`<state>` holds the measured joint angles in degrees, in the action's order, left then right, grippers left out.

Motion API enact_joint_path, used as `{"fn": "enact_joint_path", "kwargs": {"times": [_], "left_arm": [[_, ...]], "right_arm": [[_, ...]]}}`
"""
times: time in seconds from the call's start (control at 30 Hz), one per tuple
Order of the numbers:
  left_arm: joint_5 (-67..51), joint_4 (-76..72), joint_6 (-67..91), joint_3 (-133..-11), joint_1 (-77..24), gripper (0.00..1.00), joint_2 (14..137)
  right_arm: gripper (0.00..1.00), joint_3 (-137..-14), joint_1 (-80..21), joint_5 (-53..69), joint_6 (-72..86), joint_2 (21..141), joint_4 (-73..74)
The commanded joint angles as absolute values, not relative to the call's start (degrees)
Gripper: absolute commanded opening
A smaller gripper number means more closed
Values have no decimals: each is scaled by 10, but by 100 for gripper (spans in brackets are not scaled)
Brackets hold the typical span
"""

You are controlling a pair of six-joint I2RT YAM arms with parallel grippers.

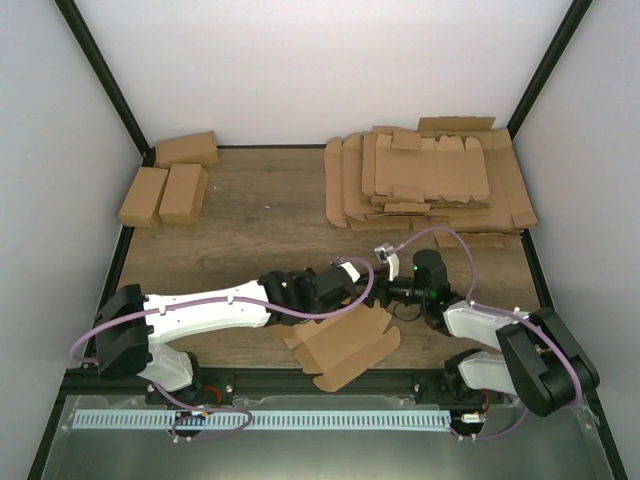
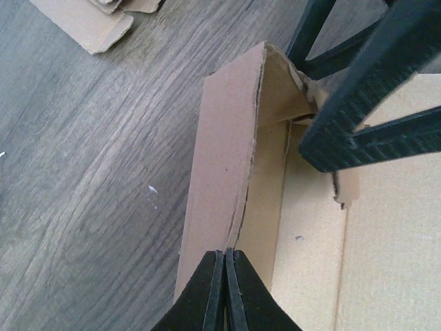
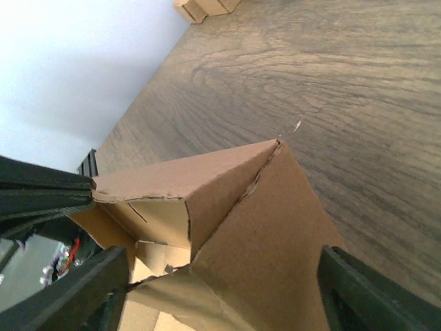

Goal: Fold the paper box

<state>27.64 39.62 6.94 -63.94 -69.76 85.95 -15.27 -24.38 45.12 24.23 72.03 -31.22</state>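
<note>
The paper box (image 1: pixel 345 345) lies half-formed at the near middle of the table (image 1: pixel 250 210). To fold it well, we judge the raised long wall must be anchored upright while the corner flap is pressed in squarely along its crease. Our left pincer (image 2: pixel 224 258) is clamped tight on that wall's edge. Our right pincer (image 3: pixel 224 255) gapes wide astride the box's corner, gripping nothing.
</note>
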Motion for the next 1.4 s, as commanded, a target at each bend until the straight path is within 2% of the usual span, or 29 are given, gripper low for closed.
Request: {"fn": "enact_joint_path", "kwargs": {"times": [0.0, 0.33, 0.5, 0.9, 1.07, 1.37], "left_arm": [[274, 377, 61, -634, -700, 4, 845], [328, 384, 37, -639, -699, 4, 850], [355, 388, 21, -638, -692, 4, 855], [371, 401, 30, -650, -617, 4, 884], [388, 412, 43, -654, -581, 4, 889], [368, 429, 59, -668, -515, 4, 867]], "right_arm": [[81, -130, -256, 421, 229, 683, -281], [100, -116, -256, 417, 252, 662, -269], [100, -104, -256, 378, 293, 634, -247], [100, -126, -256, 284, 335, 544, -87], [97, -150, -255, 301, 333, 540, -47], [99, -186, -257, 302, 326, 542, -19]]}}
